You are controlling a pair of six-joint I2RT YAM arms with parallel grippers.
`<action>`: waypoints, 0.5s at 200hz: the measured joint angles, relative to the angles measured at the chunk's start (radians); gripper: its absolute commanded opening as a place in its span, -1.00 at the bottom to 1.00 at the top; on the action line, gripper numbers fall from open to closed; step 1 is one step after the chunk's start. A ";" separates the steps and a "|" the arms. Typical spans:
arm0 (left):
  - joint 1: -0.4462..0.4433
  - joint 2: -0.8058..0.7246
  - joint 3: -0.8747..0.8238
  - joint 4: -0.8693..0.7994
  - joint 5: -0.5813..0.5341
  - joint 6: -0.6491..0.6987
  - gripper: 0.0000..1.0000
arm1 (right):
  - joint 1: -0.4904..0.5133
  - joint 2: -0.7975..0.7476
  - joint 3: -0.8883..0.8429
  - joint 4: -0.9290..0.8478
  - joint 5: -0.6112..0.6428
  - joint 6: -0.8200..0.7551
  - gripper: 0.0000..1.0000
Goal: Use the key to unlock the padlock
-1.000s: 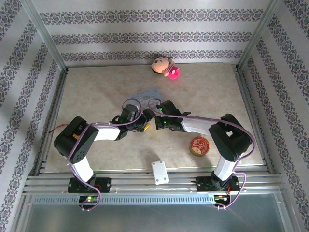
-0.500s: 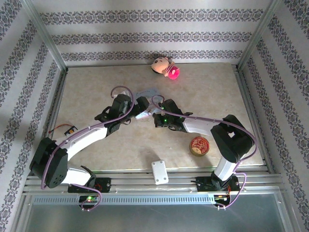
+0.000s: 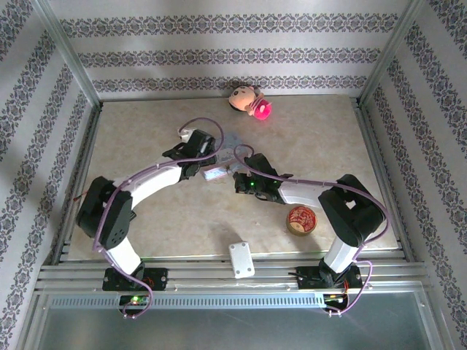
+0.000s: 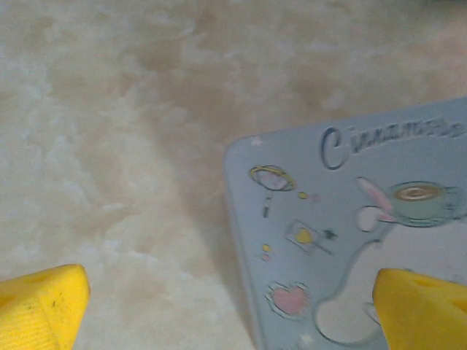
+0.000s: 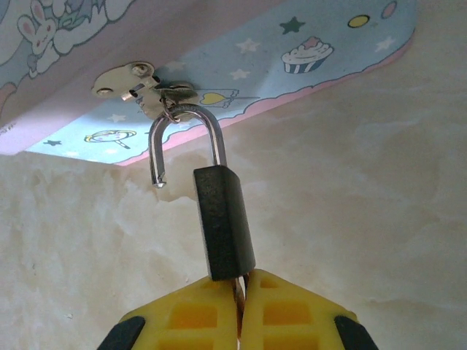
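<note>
The padlock point(image 5: 222, 219) is a small dark block that hangs by its thin shackle point(image 5: 186, 117) from the hasp point(image 5: 142, 87) of the pale-blue tin point(image 5: 314, 51). The shackle's left end point(image 5: 157, 179) is free of the body, so the lock stands open. My right gripper point(image 5: 241, 281) is shut on the key point(image 5: 238, 288), which sits in the bottom of the padlock. My left gripper point(image 4: 233, 313) is open just above the tin's printed lid point(image 4: 350, 233), one yellow fingertip point(image 4: 40, 306) over bare table and the other over the lid. From the top view both grippers point(image 3: 206, 162) point(image 3: 235, 177) meet at the tin point(image 3: 232, 138).
A round red tin point(image 3: 300, 219) lies near the right arm's base. A white block point(image 3: 241, 259) rests at the front edge. A doll-like toy with a pink ball point(image 3: 250, 100) lies at the back wall. Metal rails frame the marbled table point(image 3: 146, 131).
The left arm has swung away from the front and back over the tin, its gripper now above the lid. The right gripper has shifted slightly and holds steady at the lock.
</note>
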 measured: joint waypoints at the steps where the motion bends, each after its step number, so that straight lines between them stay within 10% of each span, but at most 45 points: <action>1: 0.000 0.005 0.003 -0.003 -0.001 0.002 0.99 | 0.000 0.000 -0.001 0.002 0.000 0.002 -1.00; 100: 0.006 0.066 0.011 -0.009 0.051 0.016 0.78 | 0.000 -0.018 -0.058 0.088 0.052 0.108 -1.00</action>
